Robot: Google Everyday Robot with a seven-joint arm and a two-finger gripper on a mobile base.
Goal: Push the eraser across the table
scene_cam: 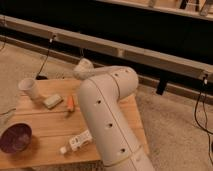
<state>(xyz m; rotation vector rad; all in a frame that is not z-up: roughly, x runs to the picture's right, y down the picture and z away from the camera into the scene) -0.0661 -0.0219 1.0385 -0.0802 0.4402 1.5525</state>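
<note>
Filling the middle of the view, the white arm (107, 120) bends over the table (37, 125) and hides the gripper behind its elbow; its fingers are closed, holding nothing that shows. The eraser cannot be seen. On the left lie a cup (29, 89), cream block (52, 101), orange stick (70, 104), purple bowl (15, 137) and white bottle (77, 141).
</note>
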